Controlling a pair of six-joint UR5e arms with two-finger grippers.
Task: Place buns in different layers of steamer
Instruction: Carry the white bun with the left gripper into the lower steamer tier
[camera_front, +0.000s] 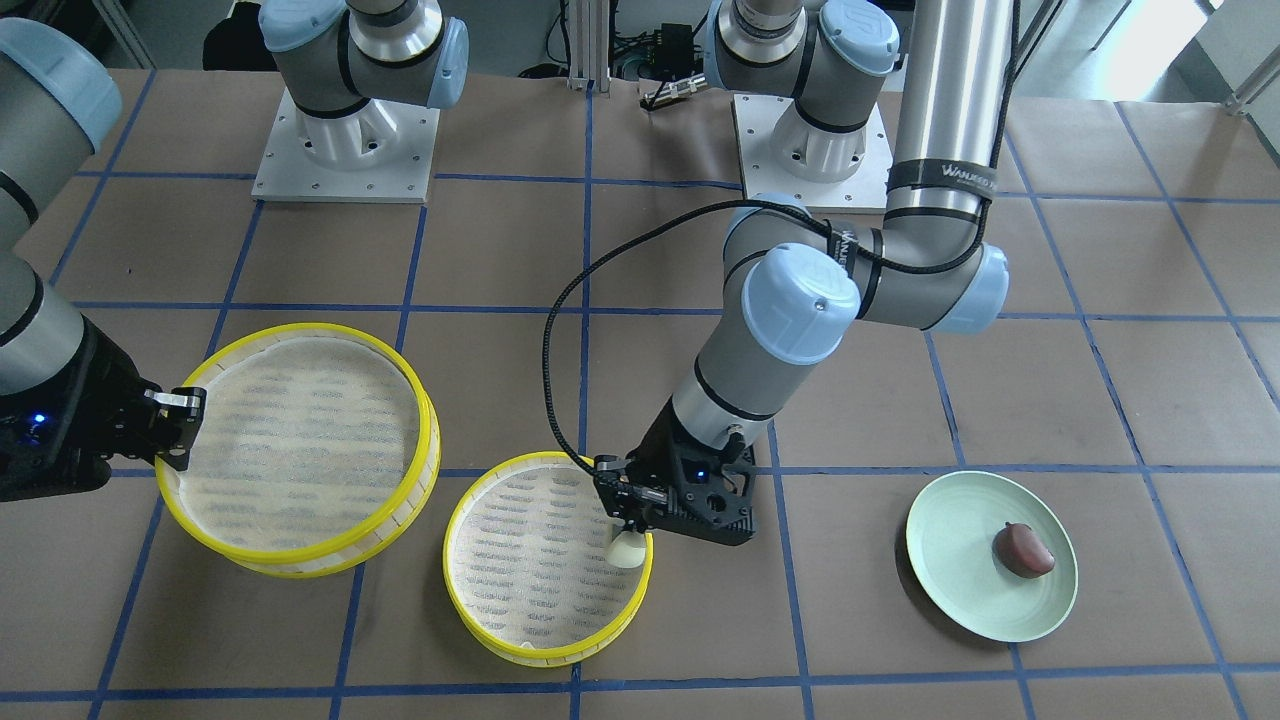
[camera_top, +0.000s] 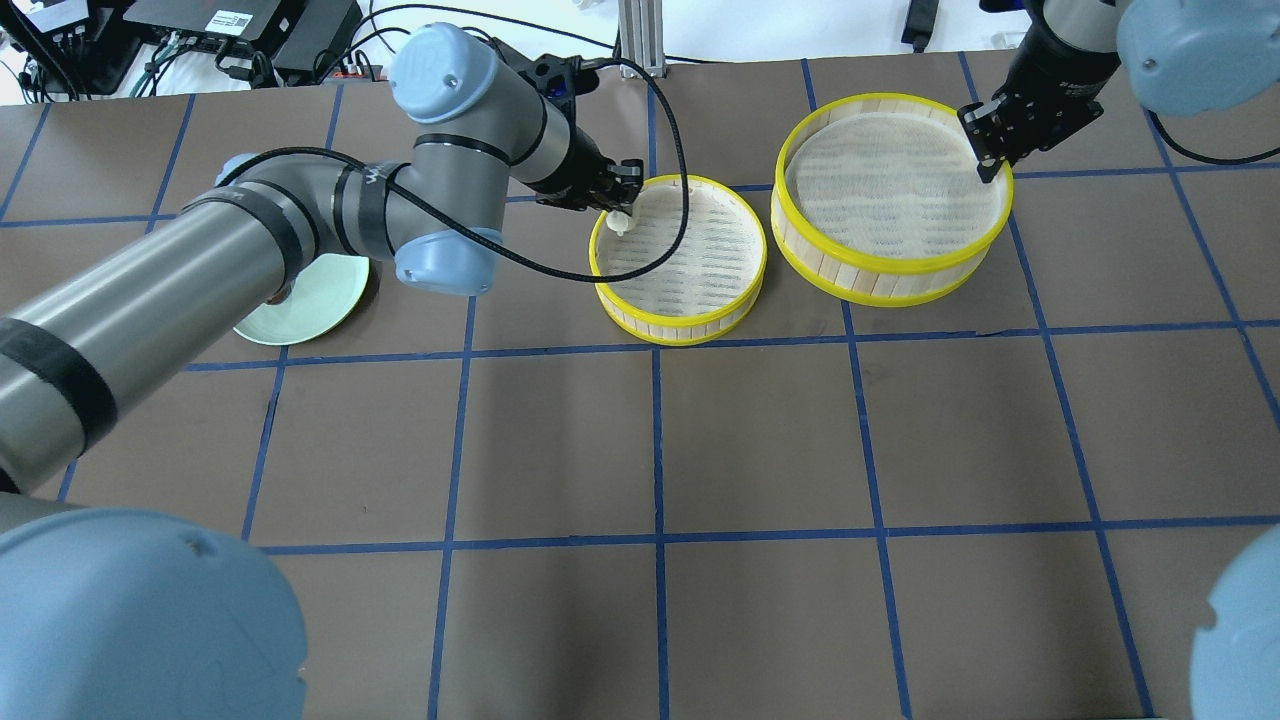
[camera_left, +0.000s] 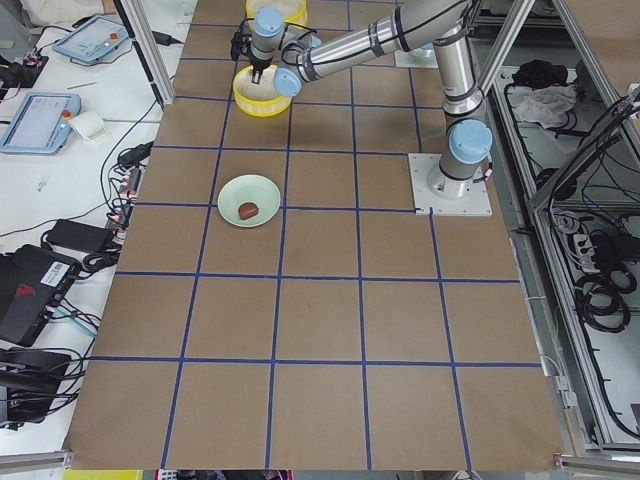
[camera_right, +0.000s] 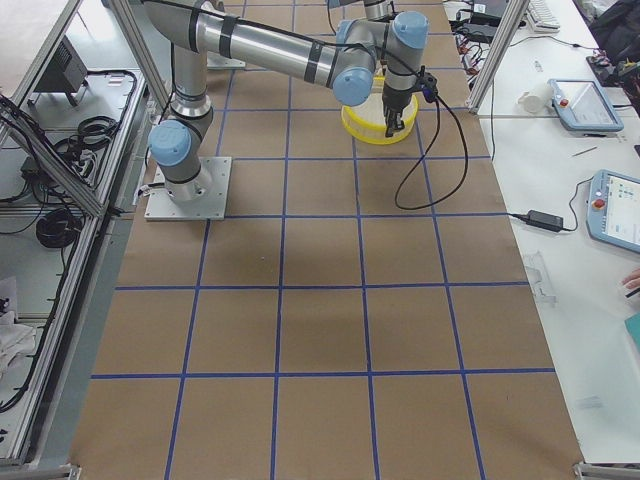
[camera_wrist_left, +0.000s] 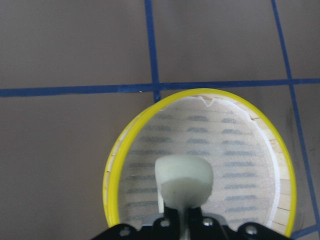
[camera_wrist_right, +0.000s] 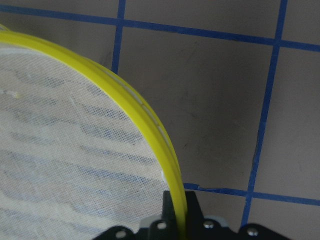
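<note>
My left gripper (camera_front: 630, 530) is shut on the pale cream bun (camera_front: 628, 549) and holds it just inside the edge of the nearer steamer tray (camera_front: 560, 655). The left wrist view shows the bun (camera_wrist_left: 183, 180) over the tray's mesh. My right gripper (camera_front: 185, 430) is shut on the yellow rim of the second steamer tray (camera_front: 300, 328), which looks tilted and is held well above the table. The right wrist view shows that rim (camera_wrist_right: 150, 125) between the fingers. The dark reddish-brown bun (camera_front: 1022, 550) lies on the pale green plate (camera_front: 960, 590), away from both grippers.
In the overhead view the left arm covers part of the green plate (camera_top: 320, 310) and hides the dark bun. The two trays (camera_top: 680, 325) (camera_top: 890, 275) are side by side. The table is brown with blue tape lines. Both arm bases (camera_front: 345, 150) are at its far side.
</note>
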